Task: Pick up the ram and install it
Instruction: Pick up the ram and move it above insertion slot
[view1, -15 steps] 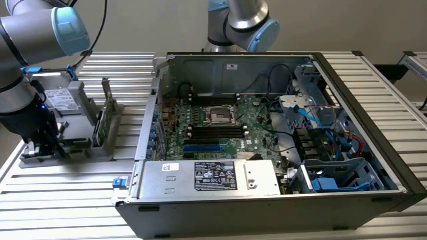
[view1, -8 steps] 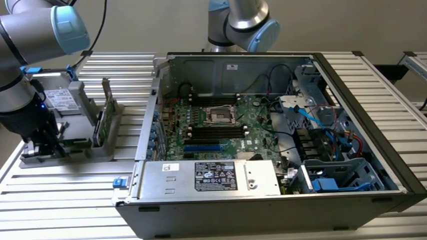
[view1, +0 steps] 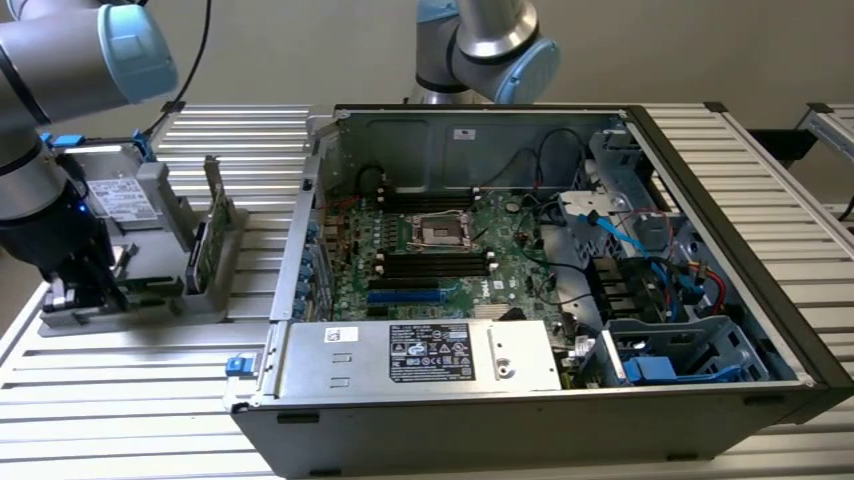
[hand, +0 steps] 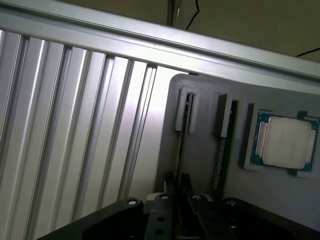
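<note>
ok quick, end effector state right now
End effector: closed on the ram, which stands on edge in its slot in the grey holder.

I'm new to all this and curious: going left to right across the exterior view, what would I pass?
End effector → upright ram → motherboard → blue cables.

one computer case (view1: 534, 400), one processor chip (hand: 285, 140), two slotted boards (hand: 188, 115).
</note>
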